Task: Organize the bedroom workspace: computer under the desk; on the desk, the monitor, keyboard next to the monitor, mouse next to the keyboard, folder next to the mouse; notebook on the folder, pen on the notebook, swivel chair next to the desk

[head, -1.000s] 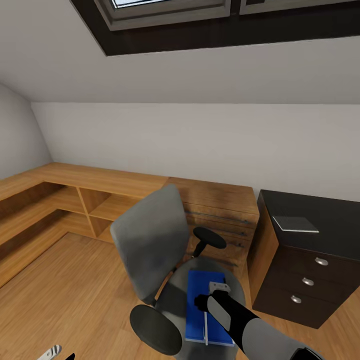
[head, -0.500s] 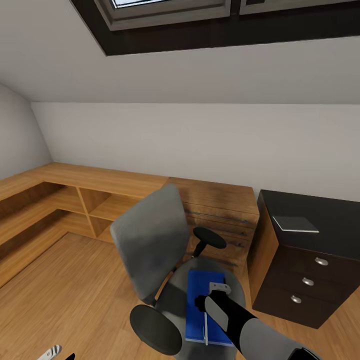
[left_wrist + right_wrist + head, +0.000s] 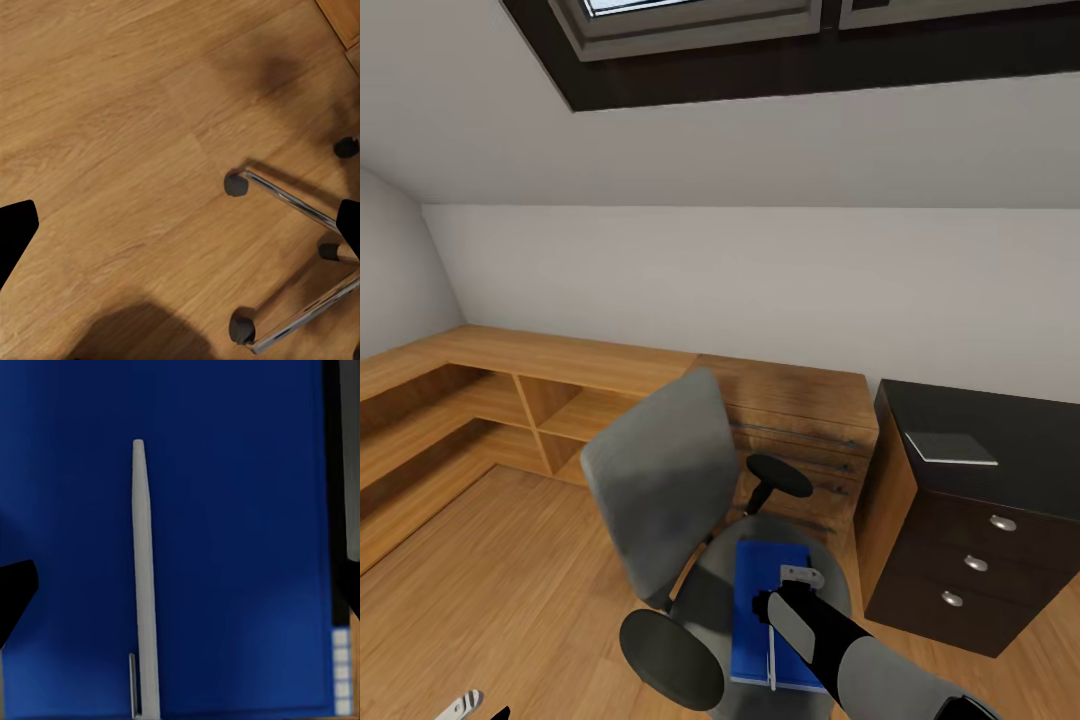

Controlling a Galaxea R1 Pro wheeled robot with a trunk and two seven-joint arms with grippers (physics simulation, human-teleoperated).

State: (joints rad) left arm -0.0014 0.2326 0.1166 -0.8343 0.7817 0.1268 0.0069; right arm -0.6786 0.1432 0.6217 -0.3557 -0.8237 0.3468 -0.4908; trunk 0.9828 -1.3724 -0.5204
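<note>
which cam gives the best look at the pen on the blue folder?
Right wrist view: the slim white pen lies lengthwise across the flat blue folder, full shaft and clip visible between the open right tool tips. Head view shows it as a thin white line beside the right arm. Left wrist view looks at wooden floor and chrome chair legs.

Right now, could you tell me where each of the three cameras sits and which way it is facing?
Head view: on the robot's head, facing forward and down at the swivel chair, blue folder and dark cabinet; right arm shows.
Left wrist view: near the left gripper, facing the wood floor and chair base; dark fingertips show.
Right wrist view: near the right gripper, facing the folder and white pen; fingertips show.
Head and right wrist views share folder and pen.
</note>
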